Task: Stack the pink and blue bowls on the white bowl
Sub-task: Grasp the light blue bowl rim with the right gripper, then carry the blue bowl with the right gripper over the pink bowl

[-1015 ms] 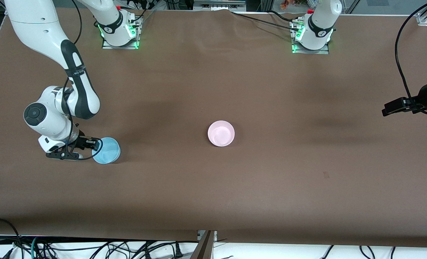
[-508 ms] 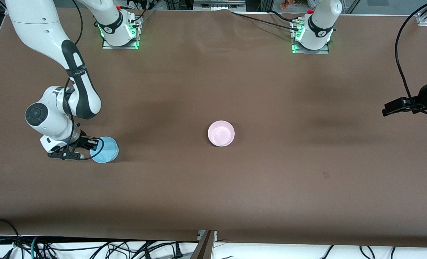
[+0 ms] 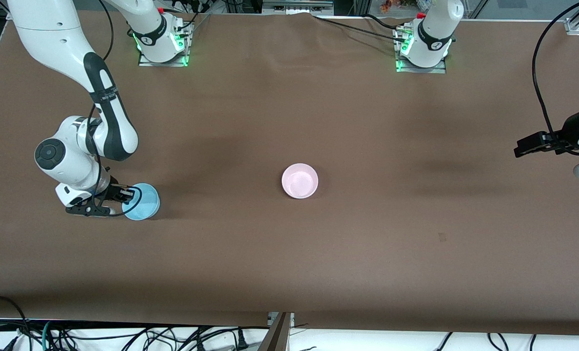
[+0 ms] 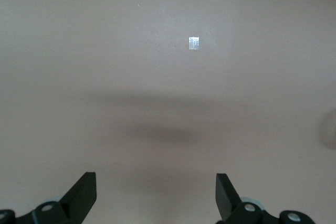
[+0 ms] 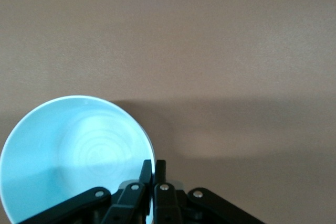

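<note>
The light blue bowl (image 3: 141, 201) is at the right arm's end of the table. My right gripper (image 3: 128, 195) is shut on its rim and the bowl still stands on the cloth. In the right wrist view one finger is inside the bowl (image 5: 73, 150) and one outside, with the gripper (image 5: 154, 169) closed on the wall. The pale pink bowl (image 3: 299, 181) sits upright at the table's middle. No white bowl shows. My left gripper (image 3: 526, 145) hangs open and empty over the left arm's end of the table, its fingers wide apart in the left wrist view (image 4: 155, 182).
The table is covered by a brown cloth (image 3: 367, 243). A small pale square mark (image 4: 193, 42) lies on it in the left wrist view. Cables run along the table edge nearest the front camera (image 3: 124, 336). The two arm bases (image 3: 163, 44) stand farthest from that camera.
My right gripper has closed on the blue bowl's rim. My left gripper has shifted slightly toward the table's middle. The pink bowl has not moved.
</note>
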